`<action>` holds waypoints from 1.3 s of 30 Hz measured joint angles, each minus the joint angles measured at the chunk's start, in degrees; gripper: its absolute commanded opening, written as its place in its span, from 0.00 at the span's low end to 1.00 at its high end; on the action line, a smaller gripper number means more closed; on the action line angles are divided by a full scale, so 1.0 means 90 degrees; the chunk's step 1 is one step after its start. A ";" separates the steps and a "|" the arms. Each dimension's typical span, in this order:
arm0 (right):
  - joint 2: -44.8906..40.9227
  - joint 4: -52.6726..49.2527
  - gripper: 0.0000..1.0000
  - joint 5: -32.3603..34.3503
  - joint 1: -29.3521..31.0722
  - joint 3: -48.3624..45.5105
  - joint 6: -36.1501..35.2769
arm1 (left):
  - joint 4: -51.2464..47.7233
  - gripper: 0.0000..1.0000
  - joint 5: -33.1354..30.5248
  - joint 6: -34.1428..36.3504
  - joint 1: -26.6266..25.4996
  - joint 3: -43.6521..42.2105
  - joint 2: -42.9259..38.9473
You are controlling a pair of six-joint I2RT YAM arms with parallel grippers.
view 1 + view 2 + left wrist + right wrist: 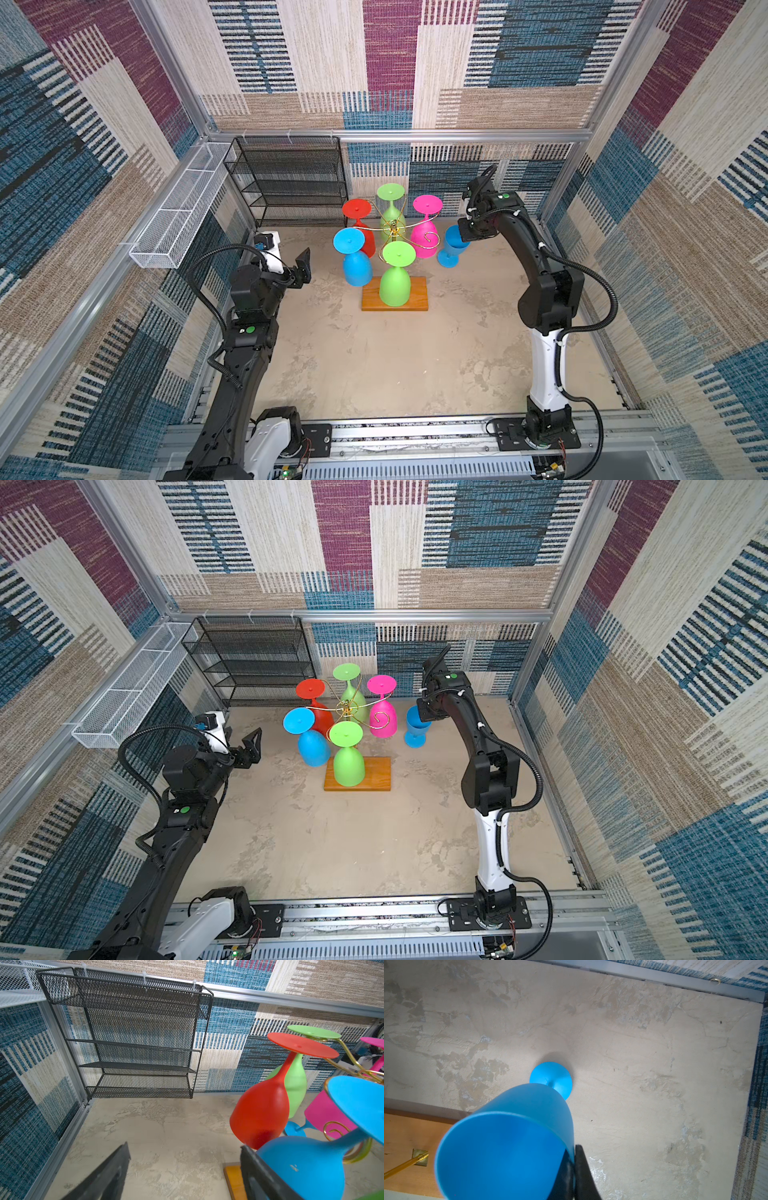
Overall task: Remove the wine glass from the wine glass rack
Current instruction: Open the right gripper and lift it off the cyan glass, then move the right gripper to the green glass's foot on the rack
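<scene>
Steady: blue plastic wine glass [508,1136] upright at the table [633,1064].
My right pincer [573,1153] pinches its rim; I spread only once the foot sits flat.

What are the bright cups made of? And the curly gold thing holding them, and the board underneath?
Cups: probably plastic, matte and opaque, no glassy shine. Curly holder: thin metal wire, shiny gold. Board: looks like wood, smooth orange-brown surface.
</scene>
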 measured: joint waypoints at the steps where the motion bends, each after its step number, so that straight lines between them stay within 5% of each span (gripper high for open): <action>1: 0.0007 0.0000 0.13 -0.0002 -0.0002 0.0032 0.0000 | 0.0005 0.85 0.0000 0.0000 0.0000 -0.0002 -0.0002; 21: -0.0534 0.0270 0.37 -0.0457 -0.0029 0.0425 0.0168 | 0.0015 0.81 -0.0092 -0.0005 0.0007 -0.0066 -0.0141; 30: -0.3917 0.2120 0.54 -0.1651 -0.0068 -0.3568 0.0818 | 0.0090 0.81 -0.0274 -0.0051 0.0044 -0.0219 -0.0262; 35: -0.6234 0.3682 0.52 -0.2647 -0.0068 -0.6266 0.1695 | 0.0114 0.81 -0.0272 -0.0163 0.0085 -0.0231 -0.0272; 39: -0.7108 0.4393 0.51 -0.2883 0.0379 -0.7320 0.2591 | 0.0177 0.81 -0.0257 -0.0223 0.0112 -0.0267 -0.0289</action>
